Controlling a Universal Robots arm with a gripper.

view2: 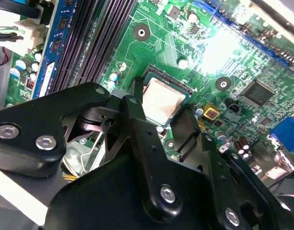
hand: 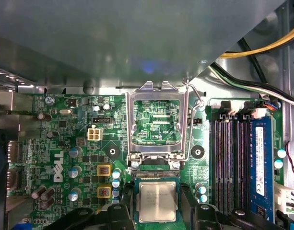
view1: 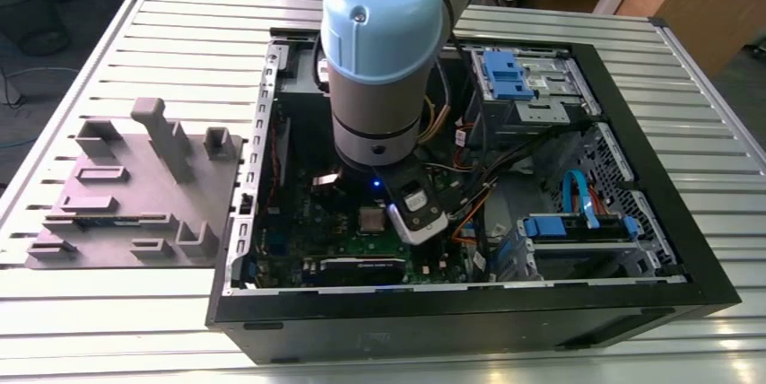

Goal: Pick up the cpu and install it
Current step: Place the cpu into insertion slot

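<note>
Flat, square, silver-topped cpu (hand: 157,201) sits at the claw (view2: 163,103); its hold I cannot tell.

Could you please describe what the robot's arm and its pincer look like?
The arm is a thick grey cylinder topped by a pale blue rounded cap with a raised logo. The pincer is matte black, made of angular linked bars joined with silver screws.

Case (view1: 479,308) lay on table (view1: 120,308); fixture block (view1: 132,196) stood just beside it, at the exterior view's left. Board (hand: 79,124) lay inside case. Cpu (hand: 157,201) sat in socket (hand: 156,175) on board. Load plate (hand: 156,120) adjoined socket; memory slots (hand: 228,163) ran beside both. Drive cages (view1: 526,88) stood in case toward the exterior view's right.
</note>
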